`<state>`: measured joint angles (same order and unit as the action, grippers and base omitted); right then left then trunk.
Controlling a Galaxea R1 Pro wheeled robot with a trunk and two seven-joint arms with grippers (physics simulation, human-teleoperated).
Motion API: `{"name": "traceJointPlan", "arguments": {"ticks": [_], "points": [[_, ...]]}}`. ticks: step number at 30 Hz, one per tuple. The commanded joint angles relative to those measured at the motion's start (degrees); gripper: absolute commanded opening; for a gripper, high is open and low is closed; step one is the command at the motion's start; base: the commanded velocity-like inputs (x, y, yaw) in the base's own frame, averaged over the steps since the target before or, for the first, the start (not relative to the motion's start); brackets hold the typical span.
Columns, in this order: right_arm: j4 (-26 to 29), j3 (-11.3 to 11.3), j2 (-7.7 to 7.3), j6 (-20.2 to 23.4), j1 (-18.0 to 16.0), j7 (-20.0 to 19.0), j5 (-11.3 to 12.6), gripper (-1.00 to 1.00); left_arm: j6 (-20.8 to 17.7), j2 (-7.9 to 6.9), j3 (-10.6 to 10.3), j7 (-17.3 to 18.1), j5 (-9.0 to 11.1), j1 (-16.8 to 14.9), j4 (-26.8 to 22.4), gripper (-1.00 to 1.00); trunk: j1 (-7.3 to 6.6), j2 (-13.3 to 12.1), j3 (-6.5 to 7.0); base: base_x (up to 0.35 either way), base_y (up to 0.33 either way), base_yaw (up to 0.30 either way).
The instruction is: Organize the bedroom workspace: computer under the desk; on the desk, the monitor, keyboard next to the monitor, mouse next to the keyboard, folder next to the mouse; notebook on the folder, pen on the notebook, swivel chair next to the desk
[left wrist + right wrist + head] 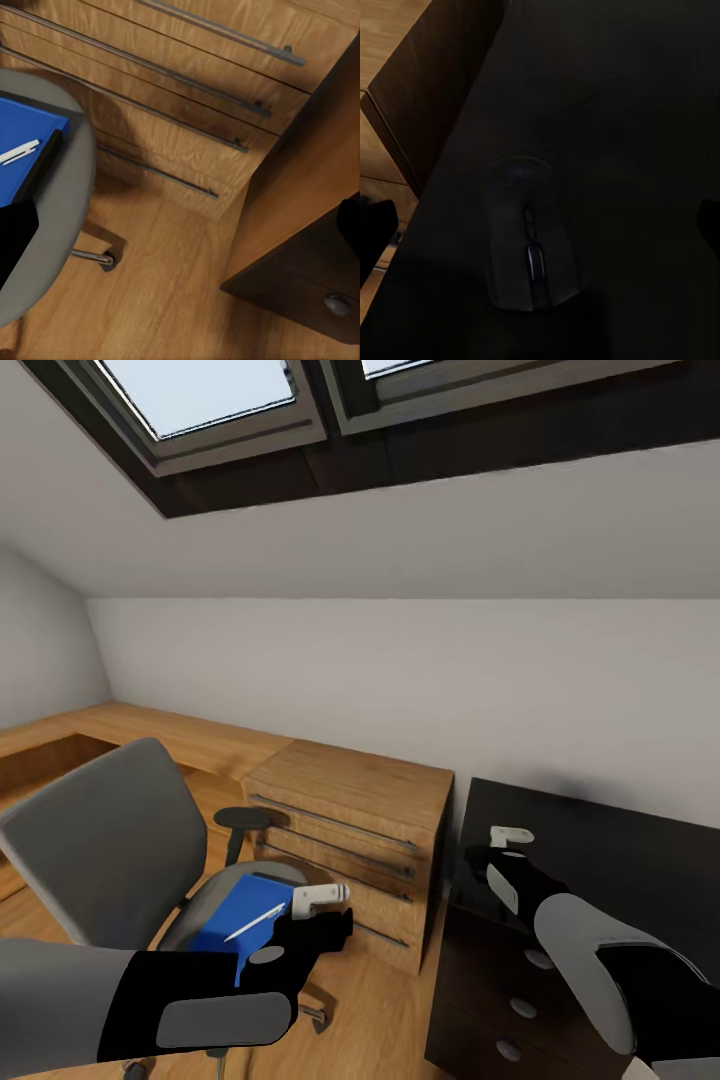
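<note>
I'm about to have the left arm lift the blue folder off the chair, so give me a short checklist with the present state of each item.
1. Flat bright blue folder lies on the seat of the grey upholstered swivel chair: ok.
2. Slim white pen off the folder before lifting: not ok, it lies on top and could roll off.
3. Thin dark notebook location: cannot tell for sure; a dark strip shows along the folder's edge.
4. Left gripper near the folder: ok, it hovers beside the seat's edge; whether it is open cannot tell.
5. Small dark rounded mouse on the glossy black desk: ok, below the right gripper.
6. Landing spot beside the mouse bare: ok.
</note>
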<state>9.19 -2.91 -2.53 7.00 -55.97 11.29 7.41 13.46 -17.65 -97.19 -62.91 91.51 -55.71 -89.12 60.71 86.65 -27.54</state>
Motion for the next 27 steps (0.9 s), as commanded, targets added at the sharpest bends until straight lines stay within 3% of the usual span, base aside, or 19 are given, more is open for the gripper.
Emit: {"name": "traceJointPlan", "arguments": {"ticks": [1, 21, 27], "points": [[0.1, -0.3, -0.02, 0.3, 0.0, 0.2, 0.5, 1.0, 0.5, -0.01, -0.1, 0.0, 0.3, -0.1, -0.1, 1.0, 0.23, 0.5, -0.25, 0.0, 0.0, 0.0], [-0.1, -0.4, 0.24, 0.5, 0.0, 0.0, 0.5, 1.0, 0.5, 0.13, -0.1, 0.0, 0.3, -0.1, -0.2, 1.0, 4.62, 8.5, -3.84, 0.0, 0.0, 0.0], [0.0, -0.4, 0.17, 0.6, 0.0, 0.0, 0.5, 1.0, 0.5, 0.02, -0.1, 0.0, 0.4, -0.1, -0.2, 1.0, 4.62, 8.5, -3.84, 0.0, 0.0, 0.0]]}}
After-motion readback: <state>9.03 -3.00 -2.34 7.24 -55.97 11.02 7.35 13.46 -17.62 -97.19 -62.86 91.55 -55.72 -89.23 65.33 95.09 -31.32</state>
